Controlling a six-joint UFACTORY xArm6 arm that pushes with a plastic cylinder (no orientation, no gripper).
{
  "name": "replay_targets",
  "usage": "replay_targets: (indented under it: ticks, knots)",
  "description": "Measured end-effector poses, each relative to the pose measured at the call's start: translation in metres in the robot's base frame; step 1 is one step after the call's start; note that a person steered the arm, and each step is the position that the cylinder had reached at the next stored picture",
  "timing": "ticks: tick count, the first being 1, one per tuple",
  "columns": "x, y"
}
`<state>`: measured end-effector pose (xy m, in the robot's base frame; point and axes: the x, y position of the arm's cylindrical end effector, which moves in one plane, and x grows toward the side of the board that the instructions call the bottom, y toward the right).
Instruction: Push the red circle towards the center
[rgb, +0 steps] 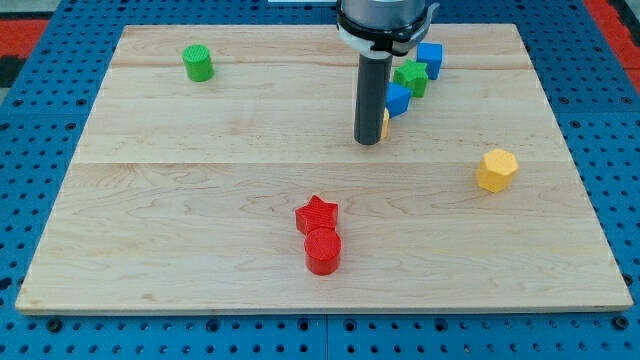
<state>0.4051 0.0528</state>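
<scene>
The red circle (323, 250) is a short red cylinder low on the wooden board (200, 200), just left of the middle. A red star (317, 214) touches its upper side. My tip (368, 141) is at the lower end of the dark rod, above the board's middle towards the view's top. It stands well above and slightly right of the red circle, apart from both red blocks.
A green cylinder (198, 63) stands at the top left. A blue cube (430, 59), a green star (410, 78) and a second blue block (397, 100) cluster right of the rod, with a yellow block (385, 123) partly hidden behind it. A yellow hexagon (496, 170) lies at the right.
</scene>
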Motion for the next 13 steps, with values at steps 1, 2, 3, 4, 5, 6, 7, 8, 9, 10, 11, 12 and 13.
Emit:
replay_targets:
  ticks: [1,2,3,4,5,6,7,8,9,10,11,12,13]
  knots:
    - [0.000,-0.008]
    - [0.000,-0.039]
    - [-0.006,-0.090]
    - [-0.009,-0.122]
    - [-0.005,-0.143]
    - [0.021,-0.168]
    - [0.070,-0.168]
    - [0.127,-0.168]
    - [0.175,-0.156]
    - [0.185,-0.094]
    - [0.185,-0.067]
    - [0.176,-0.067]
    - [0.164,-0.060]
